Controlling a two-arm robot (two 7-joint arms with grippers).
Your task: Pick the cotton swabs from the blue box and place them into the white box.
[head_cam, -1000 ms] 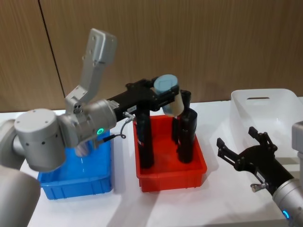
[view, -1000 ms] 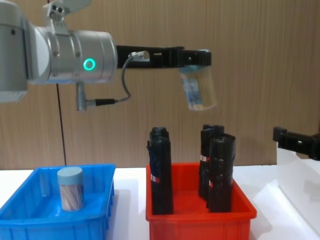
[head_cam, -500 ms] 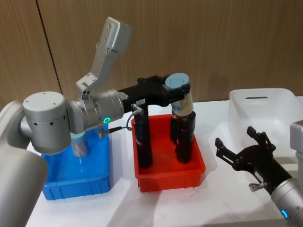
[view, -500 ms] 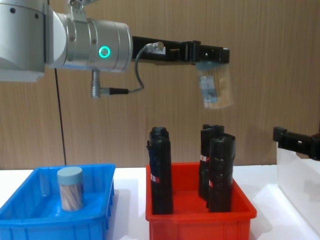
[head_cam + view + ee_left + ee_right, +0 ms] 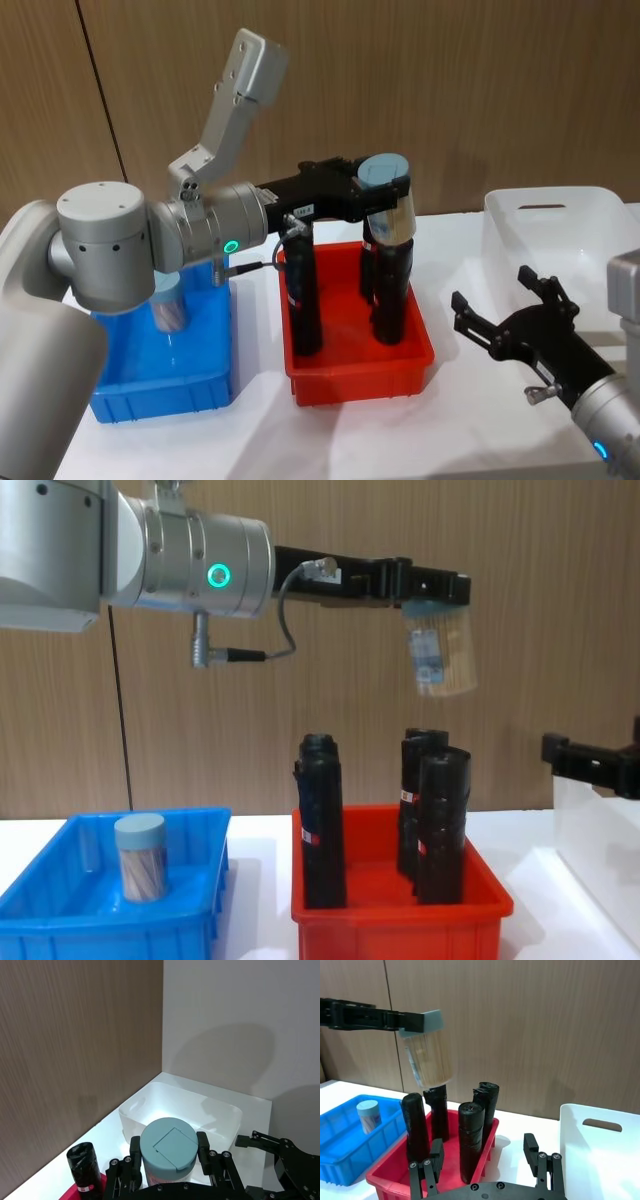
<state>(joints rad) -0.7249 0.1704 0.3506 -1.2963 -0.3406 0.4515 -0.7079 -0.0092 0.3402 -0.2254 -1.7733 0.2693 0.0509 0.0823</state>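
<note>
Transit: left gripper jaws pinch jar over red bin; next hold it there for right gripper to take. Right gripper jaws spread, idle.

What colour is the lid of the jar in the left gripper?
The lid is pale blue; left wrist view.

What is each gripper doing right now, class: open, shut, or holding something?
Left gripper: shut on a cotton swab jar, above the red bin.
Right gripper: open, empty, near the white box.
</note>
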